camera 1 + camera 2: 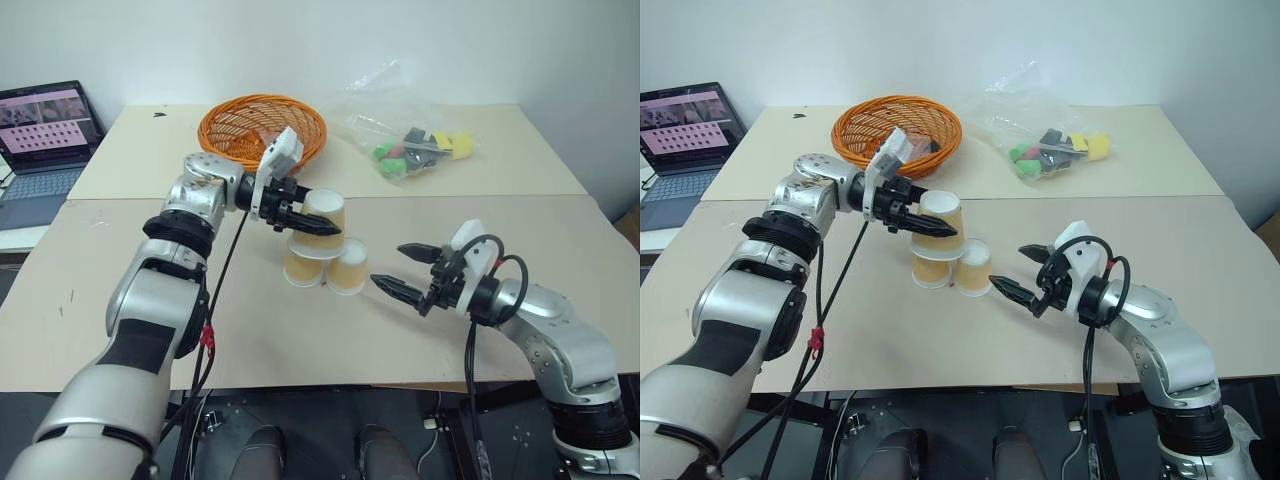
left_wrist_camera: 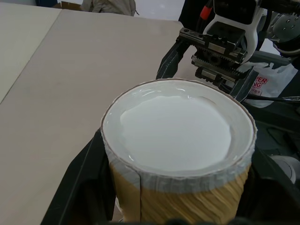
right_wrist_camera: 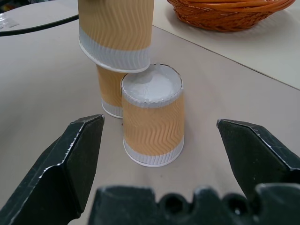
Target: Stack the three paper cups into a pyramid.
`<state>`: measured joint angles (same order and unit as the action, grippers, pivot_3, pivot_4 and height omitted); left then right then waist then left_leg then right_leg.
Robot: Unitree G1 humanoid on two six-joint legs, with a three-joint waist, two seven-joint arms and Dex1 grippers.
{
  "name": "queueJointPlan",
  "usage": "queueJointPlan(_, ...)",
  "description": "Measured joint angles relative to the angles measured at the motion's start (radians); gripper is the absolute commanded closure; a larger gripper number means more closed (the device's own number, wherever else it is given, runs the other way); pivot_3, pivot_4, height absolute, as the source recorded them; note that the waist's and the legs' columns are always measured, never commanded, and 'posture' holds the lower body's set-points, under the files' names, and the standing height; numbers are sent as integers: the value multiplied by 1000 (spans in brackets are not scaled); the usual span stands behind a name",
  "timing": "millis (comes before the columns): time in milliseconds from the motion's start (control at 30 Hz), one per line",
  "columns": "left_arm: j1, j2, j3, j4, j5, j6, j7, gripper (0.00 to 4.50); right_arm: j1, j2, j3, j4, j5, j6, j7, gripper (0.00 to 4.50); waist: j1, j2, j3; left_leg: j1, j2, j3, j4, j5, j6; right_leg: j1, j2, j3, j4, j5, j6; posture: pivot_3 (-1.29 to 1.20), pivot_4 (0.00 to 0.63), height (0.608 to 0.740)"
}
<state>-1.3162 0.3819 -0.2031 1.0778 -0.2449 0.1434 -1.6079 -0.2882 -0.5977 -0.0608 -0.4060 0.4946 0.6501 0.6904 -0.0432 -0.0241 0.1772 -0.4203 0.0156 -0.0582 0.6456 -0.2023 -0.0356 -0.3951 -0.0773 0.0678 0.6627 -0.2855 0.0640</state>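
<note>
My left gripper (image 1: pixel 305 222) is clenched on the third cup (image 1: pixel 322 214), squeezing its ribbed tan wall just under the white band, and the cup hangs upside down with its white base up. Directly beneath my left fingertips sit the other two cups, both upside down on the table (image 1: pixel 120 330): the left base cup (image 1: pixel 303 267) below the held one, and the right base cup (image 1: pixel 348 266) touching or just beside it, toward my other arm. From my right wrist the held cup looks tilted, its lower rim hovering over the seam between the two bases, touching or nearly touching the right one; I cannot tell which.

I judge these cups to be very light, thin-walled and easy to dent, so a hard squeeze would buckle the wall. The corrugated sleeve gives my pads some bite; the mid wall, below the stiffer rolled band, looks the best place to hold. Being so light, the base pair would skid at any sideways nudge, so I should lower straight and level.

My right gripper (image 1: pixel 405 270) stands released, jaws wide apart, empty, with the right base cup just ahead of its fingertips. Far beyond my left gripper is the wicker basket (image 1: pixel 225 120)
</note>
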Motion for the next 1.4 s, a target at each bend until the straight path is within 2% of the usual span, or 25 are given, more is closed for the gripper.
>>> queueJointPlan(367,-28,-36,65,60,54,-22,7,2032,13,-3,-7,-6,1,0,3,0,0,0,0,0,0,0,0,0,0,0,0,0,0,0,0,0,150,740)
queueJointPlan(967,-55,-63,104,115,131,-84,33,2032,32,-5,-33,-37,4,1,-3,0,0,0,0,0,0,0,0,0,0,0,0,0,0,0,0,0,150,740)
queueJointPlan(1033,-55,-64,107,116,136,-86,39,1057,34,-7,-35,-37,5,1,-3,0,0,0,0,0,0,0,0,0,0,0,0,0,1,0,0,0,150,740)
queueJointPlan(1100,-55,-64,109,117,142,-85,48,287,35,-10,-35,-38,5,1,-3,0,0,0,0,0,0,0,0,0,0,0,0,0,1,0,0,0,150,740)
queueJointPlan(1133,-55,-64,109,119,144,-85,50,68,35,-11,-35,-38,6,1,-3,0,0,0,0,0,0,0,0,0,0,0,0,0,1,0,0,0,150,740)
queueJointPlan(1400,-55,-65,115,127,156,-86,74,68,35,-17,-36,-38,31,1,-4,0,0,0,0,0,0,0,0,0,0,0,0,0,1,0,0,0,150,740)
